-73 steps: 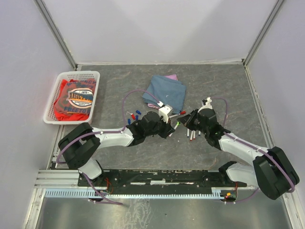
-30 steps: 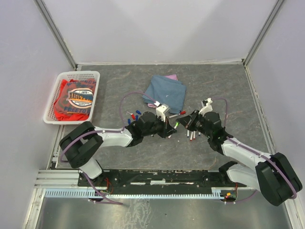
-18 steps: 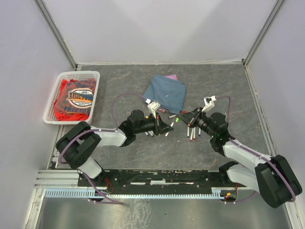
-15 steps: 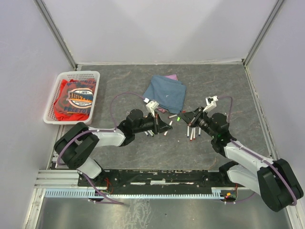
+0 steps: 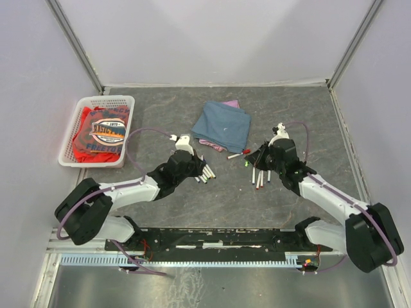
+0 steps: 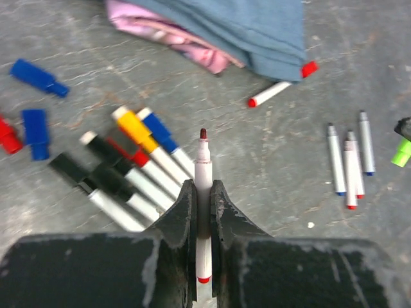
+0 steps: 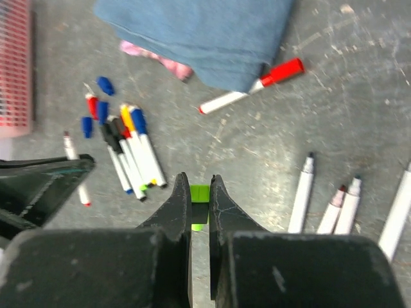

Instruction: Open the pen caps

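Note:
My left gripper (image 6: 203, 192) is shut on an uncapped pen (image 6: 203, 168) with a white barrel, a dark red tip and a red rear end. In the top view it (image 5: 191, 168) sits beside a cluster of capped pens (image 5: 204, 172). My right gripper (image 7: 200, 192) is shut on a loose green cap (image 7: 200, 197) just above the table, and it also shows in the top view (image 5: 250, 160). Loose blue and red pen caps (image 6: 35, 125) lie left of the capped pens (image 6: 128, 167). Several uncapped pens (image 7: 334, 199) lie on the right.
A folded blue cloth (image 5: 223, 125) lies over a pink one at the back, with a red-capped pen (image 7: 257, 86) at its edge. A white basket (image 5: 96, 131) with a red garment stands at the far left.
The grippers, close together in the middle earlier, have drawn apart. My left gripper pulled back left with the pen. My right gripper kept the green cap and stayed right of centre.

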Controlling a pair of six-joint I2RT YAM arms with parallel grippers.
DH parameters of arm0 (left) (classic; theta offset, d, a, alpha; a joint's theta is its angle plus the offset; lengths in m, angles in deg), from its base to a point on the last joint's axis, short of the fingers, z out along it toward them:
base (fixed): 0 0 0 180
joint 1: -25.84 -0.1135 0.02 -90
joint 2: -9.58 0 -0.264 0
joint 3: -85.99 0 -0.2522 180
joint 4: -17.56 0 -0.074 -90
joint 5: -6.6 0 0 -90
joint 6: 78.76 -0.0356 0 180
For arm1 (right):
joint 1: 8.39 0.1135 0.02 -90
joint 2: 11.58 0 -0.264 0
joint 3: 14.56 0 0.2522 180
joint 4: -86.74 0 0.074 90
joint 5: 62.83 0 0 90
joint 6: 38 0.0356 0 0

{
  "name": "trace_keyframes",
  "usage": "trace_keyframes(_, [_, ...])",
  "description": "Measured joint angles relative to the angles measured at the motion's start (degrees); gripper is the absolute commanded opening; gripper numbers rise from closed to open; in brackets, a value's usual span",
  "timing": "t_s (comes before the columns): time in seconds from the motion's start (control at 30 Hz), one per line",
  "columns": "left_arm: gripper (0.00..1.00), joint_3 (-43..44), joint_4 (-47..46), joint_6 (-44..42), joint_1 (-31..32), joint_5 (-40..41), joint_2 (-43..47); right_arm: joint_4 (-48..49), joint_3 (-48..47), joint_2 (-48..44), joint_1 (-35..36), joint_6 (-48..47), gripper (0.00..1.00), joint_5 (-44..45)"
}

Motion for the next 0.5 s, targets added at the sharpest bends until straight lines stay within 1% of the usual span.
trace_keyframes(0.13, [0.03,-1.92,3.04,0.02,0.02,4.98,1.73,-3.74,-1.6,4.52,1.11,-0.96,0.01,0.37])
trace_keyframes(0.23, [0.03,-3.5,5.2,0.02,0.02,7.87,4.98,-5.27,-3.91,8.39,4.28,-1.22,0.01,1.31])
trace_keyframes(0.37, [0.03,-3.69,7.26,0.02,0.02,10.69,9.99,-5.46,-10.4,15.37,10.08,-1.55,0.01,2.56])
trace_keyframes(0.5, [0.03,-4.07,8.66,0.02,0.02,12.26,14.08,-5.05,-18.01,22.99,14.05,-1.7,0.01,2.91])
